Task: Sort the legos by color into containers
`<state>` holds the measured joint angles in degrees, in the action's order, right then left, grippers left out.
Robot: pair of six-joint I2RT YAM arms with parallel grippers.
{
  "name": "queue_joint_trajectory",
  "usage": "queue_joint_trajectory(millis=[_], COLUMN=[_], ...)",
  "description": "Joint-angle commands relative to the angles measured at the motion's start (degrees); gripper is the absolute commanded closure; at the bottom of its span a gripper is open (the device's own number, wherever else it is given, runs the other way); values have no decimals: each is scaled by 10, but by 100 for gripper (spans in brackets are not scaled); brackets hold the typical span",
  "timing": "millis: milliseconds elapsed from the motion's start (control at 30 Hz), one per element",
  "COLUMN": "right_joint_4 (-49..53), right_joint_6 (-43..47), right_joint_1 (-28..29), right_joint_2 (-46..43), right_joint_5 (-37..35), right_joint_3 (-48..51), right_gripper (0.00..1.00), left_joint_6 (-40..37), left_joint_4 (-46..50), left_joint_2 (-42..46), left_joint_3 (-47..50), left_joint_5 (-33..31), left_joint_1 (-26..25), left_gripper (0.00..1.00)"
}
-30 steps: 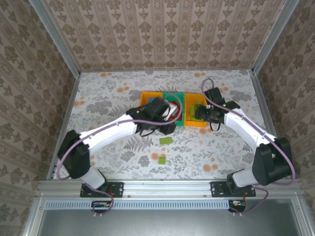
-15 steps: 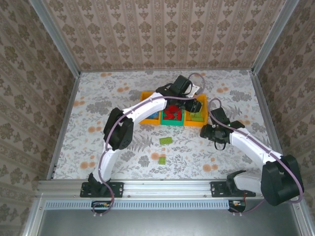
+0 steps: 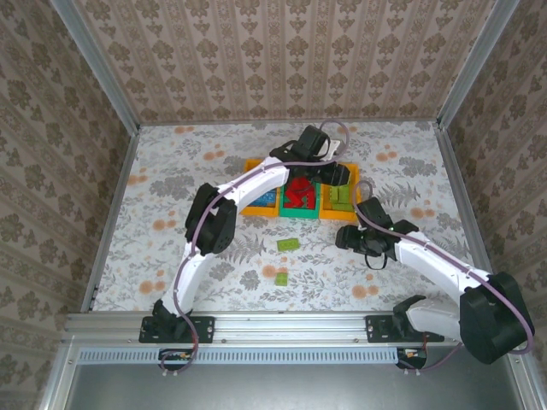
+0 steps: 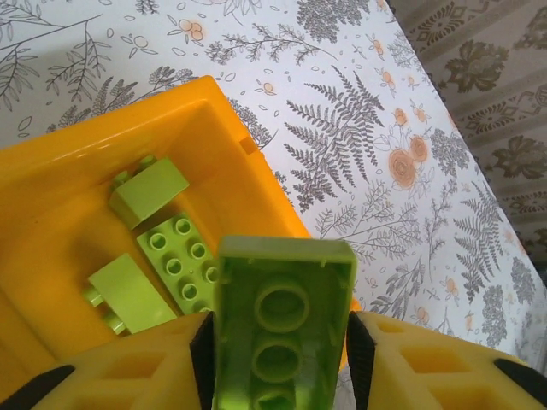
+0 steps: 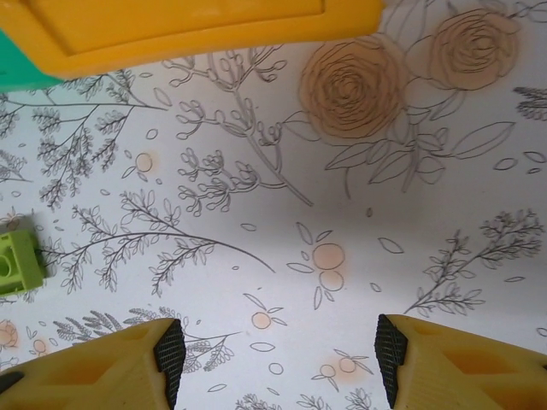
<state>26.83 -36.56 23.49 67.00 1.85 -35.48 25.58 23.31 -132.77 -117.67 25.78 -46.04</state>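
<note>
We log left gripper (image 4: 282,352) letting go of green brick (image 4: 286,290) | hollow underside toward camera, long axis pointing away from wrist, above yellow bin (image 4: 224,102) | right gripper (image 5: 278,340) wide apart, empty.

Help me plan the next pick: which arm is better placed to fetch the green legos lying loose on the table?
Right. The right pincer hangs open and empty over the table, a loose green lego close by. The left pincer is letting go of a green brick above the yellow bin.

Table (image 3: 171,184): three bins (image 3: 338,215), seemingly two bricks (image 3: 288,244).
</note>
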Motion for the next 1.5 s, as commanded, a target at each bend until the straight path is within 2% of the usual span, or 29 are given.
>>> queue_joint_trajectory(millis=[0, 133, 167, 200, 300, 500, 633, 767, 933, 1100, 1467], right_joint_4=[-20, -28, -34, -38, -42, 11, 35, 37, 67, 85, 85], right_joint_6=[-13, -9, -2, 9, 74, 282, 400, 475, 536, 568, 582], right_joint_1=[15, 64, 79, 94, 141, 201, 235, 246, 248, 247, 239], right_joint_2=[-17, -8, 1, 9, 46, 157, 217, 277, 336, 383, 440], right_joint_5=[7, -13, -16, -18, -26, -49, -67, -68, -50, -34, -29], right_joint_3=[7, -9, -16, -23, -62, -181, -241, -284, -327, -354, -381], right_gripper=[35, 32, 30, 30, 28, 25, 22, 22, 22, 24, 27], left_joint_6=[22, 37, 41, 43, 43, 58, 92, 106, 107, 94, 89], left_joint_4=[-5, -8, -15, -21, -33, -66, -108, -112, -124, -107, -88], left_joint_2=[-9, 5, 13, 23, 60, 166, 247, 313, 399, 464, 549], left_joint_3=[-18, -9, -2, 5, 30, 150, 274, 378, 492, 566, 664], left_joint_5=[5, -1, -2, -2, -5, -15, -29, -25, -23, -28, -31], left_joint_1=[2, 2, 2, 2, 3, 33, 83, 143, 195, 241, 274], left_gripper=[42, 20, 4, 0, 0, 0, 0, 0, 0, 0, 0])
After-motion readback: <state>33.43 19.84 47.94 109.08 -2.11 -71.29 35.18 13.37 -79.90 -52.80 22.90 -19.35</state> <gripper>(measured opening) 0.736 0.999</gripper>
